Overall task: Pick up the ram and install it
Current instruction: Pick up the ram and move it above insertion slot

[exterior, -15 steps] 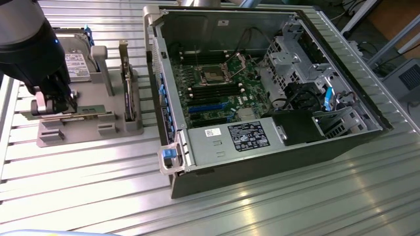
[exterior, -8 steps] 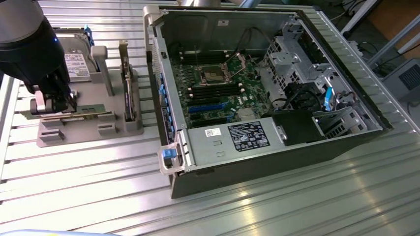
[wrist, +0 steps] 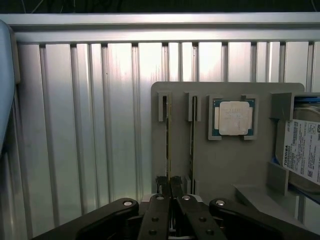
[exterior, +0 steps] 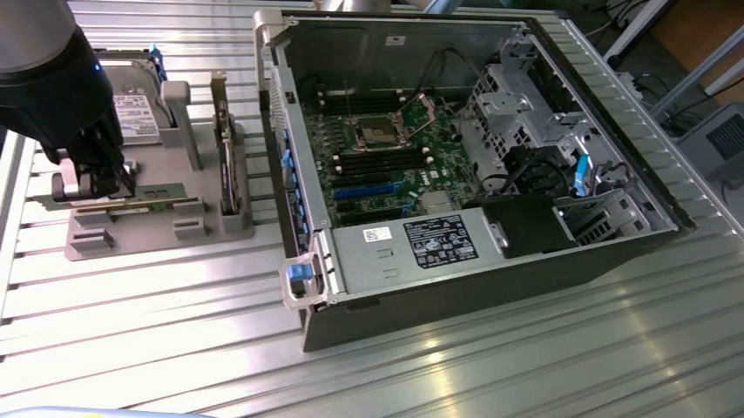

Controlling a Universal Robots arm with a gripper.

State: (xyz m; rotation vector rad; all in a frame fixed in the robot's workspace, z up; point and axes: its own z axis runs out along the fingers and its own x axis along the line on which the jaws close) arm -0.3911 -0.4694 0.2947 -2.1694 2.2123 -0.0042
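The ram is a thin green stick standing on edge in a slot of the grey holder. In the exterior view the ram shows as a green strip on the holder, at that view's left. My gripper sits over the near end of the stick, its dark fingertips pressed together on the board's edge. My gripper hangs low over the holder beneath the black arm. The open computer case lies at the exterior view's right, with the motherboard's memory slots exposed.
A second stick stands in the neighbouring slot. The holder also carries a square silver processor, a hard drive and an upright dark card. Everything rests on a ribbed aluminium table.
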